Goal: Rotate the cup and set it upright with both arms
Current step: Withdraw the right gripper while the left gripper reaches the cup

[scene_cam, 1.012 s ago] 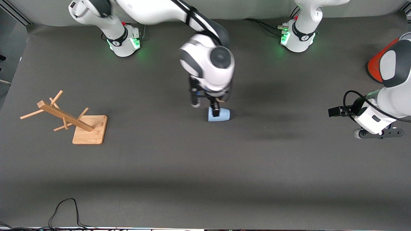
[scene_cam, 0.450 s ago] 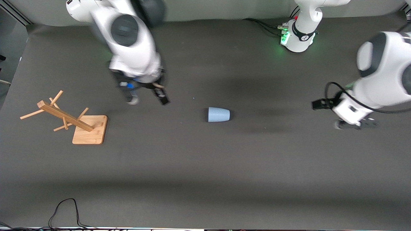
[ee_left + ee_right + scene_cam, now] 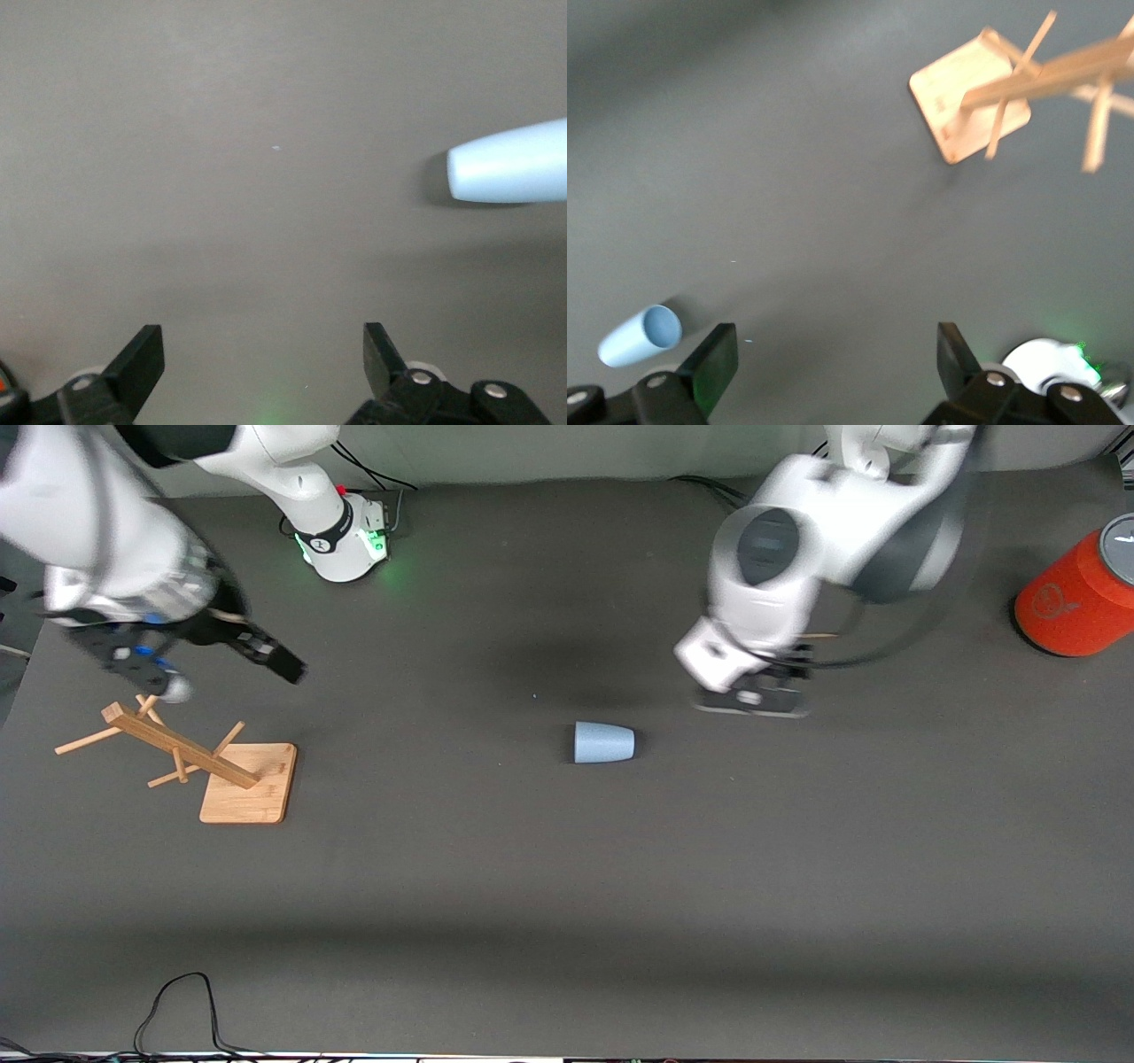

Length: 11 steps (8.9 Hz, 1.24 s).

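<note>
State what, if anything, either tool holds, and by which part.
Nothing is held. Both the left tool and right tool are open and empty; the cup lies untouched on its side.

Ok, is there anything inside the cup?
The cup lies on its side on the mat, mouth toward the right arm's end. The right wrist view looks into the mouth: the part of the inside that shows is bare. The bottom is hidden.

Even, soft overhead light falls on the matte table (image 3: 567, 886), with no glare. Both arms smear with motion blur, but the cup (image 3: 514, 162) looks sharp in the left wrist view. Green glows beneath the right arm's base (image 3: 341, 536).
</note>
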Motion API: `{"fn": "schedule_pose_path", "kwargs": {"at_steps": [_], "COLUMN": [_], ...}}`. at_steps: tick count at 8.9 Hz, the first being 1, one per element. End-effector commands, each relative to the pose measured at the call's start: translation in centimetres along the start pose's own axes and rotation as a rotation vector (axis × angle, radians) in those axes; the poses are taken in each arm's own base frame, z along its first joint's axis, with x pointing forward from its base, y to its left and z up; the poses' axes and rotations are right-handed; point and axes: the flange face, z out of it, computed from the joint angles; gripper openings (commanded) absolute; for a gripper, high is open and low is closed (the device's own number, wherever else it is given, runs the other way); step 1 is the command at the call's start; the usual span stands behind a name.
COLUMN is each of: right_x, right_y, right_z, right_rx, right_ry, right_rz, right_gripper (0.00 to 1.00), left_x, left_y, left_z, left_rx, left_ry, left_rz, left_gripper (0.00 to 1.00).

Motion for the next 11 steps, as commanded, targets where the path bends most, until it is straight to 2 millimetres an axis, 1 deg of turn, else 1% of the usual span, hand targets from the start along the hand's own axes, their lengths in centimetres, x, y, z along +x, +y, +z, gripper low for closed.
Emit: {"fn": "schedule_pose_path", "kwargs": {"at_steps": [1,2,3,4,5,7,8,9,10,11], "right_x": [3.0,4.8,6.2,7.5,8.0,8.5,9.1,9.1,9.0,8.7], "right_y": [6.0,8.7,10.9,13.0,13.5,13.5,14.4,14.4,14.3,13.8], "right_z": [-0.4,-0.6,-0.6,-0.5,-0.3,0.5,1.2,1.3,1.1,1.0], "right_rx": [0.009,0.019,0.028,0.038,0.04,0.043,0.042,0.042,0.043,0.041], "right_ry": [0.009,0.017,0.025,0.042,0.048,0.06,0.055,0.053,0.056,0.059], "right_rz": [-0.214,-0.291,-0.358,-0.392,-0.399,-0.391,-0.363,-0.358,-0.357,-0.368], "right_gripper": [1.0,1.0,1.0,1.0,1.0,1.0,1.0,1.0,1.0,1.0], "left_x": [2.7,3.1,3.2,3.4,3.2,4.2,4.7,5.4,6.1,6.8], "left_y": [8.5,12.8,16.4,18.6,20.6,22.4,23.1,23.9,24.4,24.6], "left_z": [1.1,2.5,3.7,4.5,5.4,5.6,6.3,7.3,7.7,8.9], "left_rx": [0.145,0.219,0.264,0.291,0.302,0.253,0.231,0.202,0.172,0.171], "left_ry": [-0.017,-0.046,-0.062,-0.061,-0.049,0.025,0.056,0.088,0.126,0.14], "left_rz": [0.048,0.054,0.075,0.086,0.103,0.057,0.055,0.049,0.047,0.045], "left_gripper": [1.0,1.0,1.0,1.0,1.0,1.0,1.0,1.0,1.0,1.0]}}
